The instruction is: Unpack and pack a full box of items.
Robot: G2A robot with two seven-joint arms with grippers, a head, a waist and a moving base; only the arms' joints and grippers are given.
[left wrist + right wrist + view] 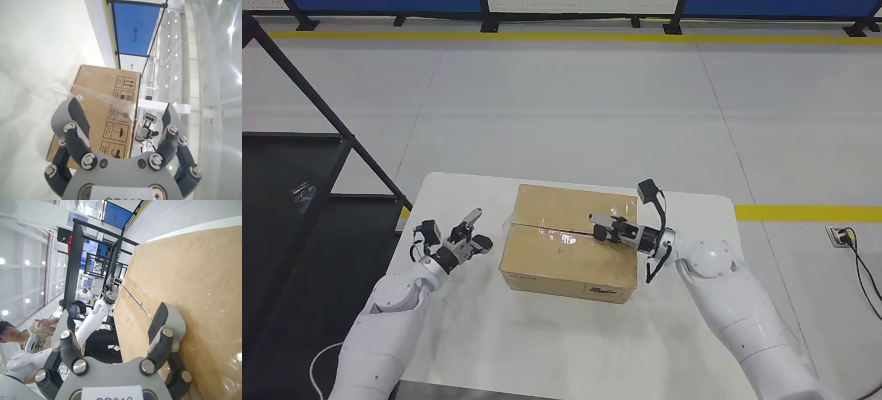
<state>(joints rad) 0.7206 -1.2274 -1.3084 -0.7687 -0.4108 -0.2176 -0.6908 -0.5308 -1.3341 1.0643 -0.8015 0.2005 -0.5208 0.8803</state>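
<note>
White tabletop (542,340) carries the work. Above it the right pincer (596,226) hangs spread wide, holding nothing, over the top of a brown rectangular cardboard box (567,250). One of its fingers (160,321) lies right at the lid, though I cannot tell whether it touches. Directly ahead of its tips runs the strip of clear glossy tape (547,231) that seals the centre seam. Past the far end of that seam the left pincer (478,228) sits, likewise wide and empty, just beside the box's end face but apart from it. Facing it, the tape comes down over the edge and ends in a crumpled, partly lifted tail. Both flaps are closed, so unpacking has not begun. The task calls the box full, so I judge it heavy and unlikely to slide under a light pull. Its cardboard should be stiff at the corners and yielding mid-flap, while the tape is thin, slick and apt to tear. The best hold, I think, is that loose tail in front of the left pincer, or failing that a flap edge along the seam.
</note>
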